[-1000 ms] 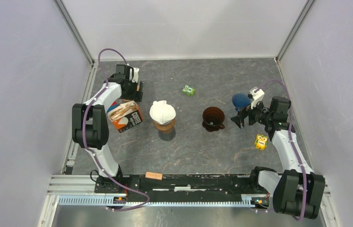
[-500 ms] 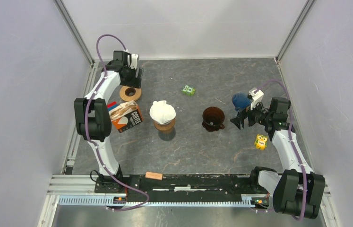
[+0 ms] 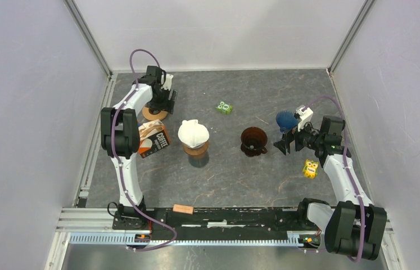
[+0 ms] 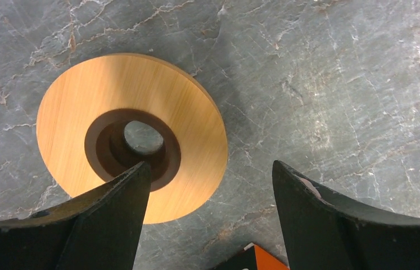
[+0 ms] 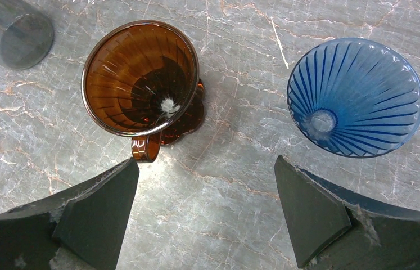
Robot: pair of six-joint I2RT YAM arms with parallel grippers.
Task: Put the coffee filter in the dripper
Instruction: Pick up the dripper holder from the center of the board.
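A white paper coffee filter (image 3: 193, 132) sits on a brown base in the middle of the table. To its right stands an amber glass dripper (image 3: 253, 140) (image 5: 140, 76), empty, with its handle toward my right gripper. My right gripper (image 3: 285, 143) (image 5: 206, 160) is open just right of it, with bare table between the fingers. A blue ribbed dripper (image 3: 286, 119) (image 5: 356, 95) stands behind that gripper. My left gripper (image 3: 166, 102) (image 4: 210, 174) is open at the back left, low over a wooden ring (image 3: 153, 113) (image 4: 131, 135), holding nothing.
A coffee-filter box (image 3: 153, 139) lies left of the filter, its orange corner (image 4: 252, 256) near my left fingers. A green cube (image 3: 224, 107) sits at the back middle, a yellow cube (image 3: 310, 168) at the right. A greyish glass cylinder (image 5: 16, 34) shows beyond the amber dripper.
My left arm swung from over the box to the back left, uncovering the wooden ring, then slightly right and forward, partly covering it again. The right arm has barely moved.
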